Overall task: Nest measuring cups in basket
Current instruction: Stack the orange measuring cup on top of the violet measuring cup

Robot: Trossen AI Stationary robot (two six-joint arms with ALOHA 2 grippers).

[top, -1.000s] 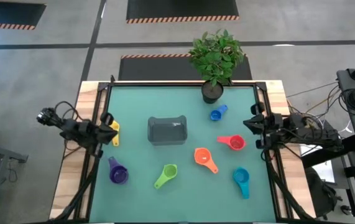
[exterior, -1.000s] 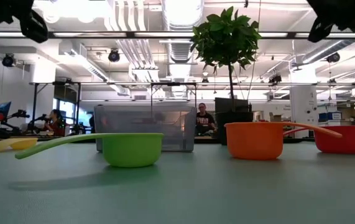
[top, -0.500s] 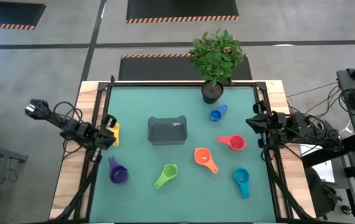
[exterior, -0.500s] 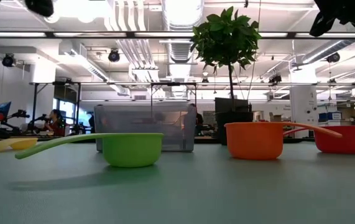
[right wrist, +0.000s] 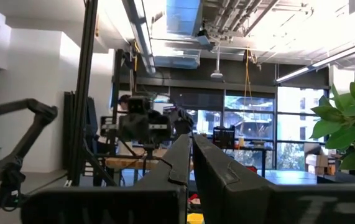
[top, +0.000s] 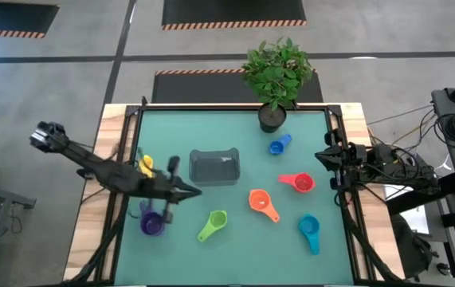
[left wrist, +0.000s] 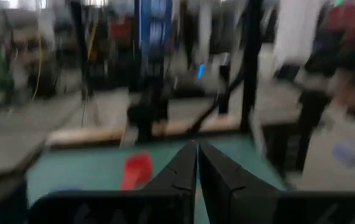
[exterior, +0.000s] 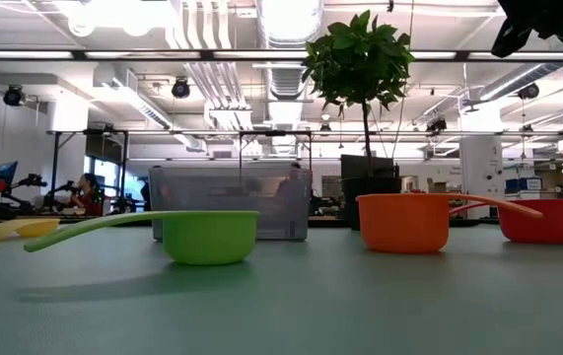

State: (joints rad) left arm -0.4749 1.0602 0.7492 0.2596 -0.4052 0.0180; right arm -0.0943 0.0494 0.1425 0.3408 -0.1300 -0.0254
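Pincers both clenched empty: left pincer (top: 189,190) over mat beside basket (top: 214,167), right pincer (top: 320,157) at table edge.

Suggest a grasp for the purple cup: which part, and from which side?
Judging from the high view, pinch the purple cup's bowl rim from straight above, one finger inside and one outside. It sits upright with its mouth open upward; its short handle points toward the yellow cup and lies partly under the left gripper, so the rim looks easier.

Surface (top: 235,231) teal-green. Basket (top: 214,167) dark grey. Cups: yellow (top: 146,165), purple (top: 151,224), green (top: 213,225), orange (top: 262,203), red (top: 299,182), teal (top: 309,232), blue (top: 278,145).
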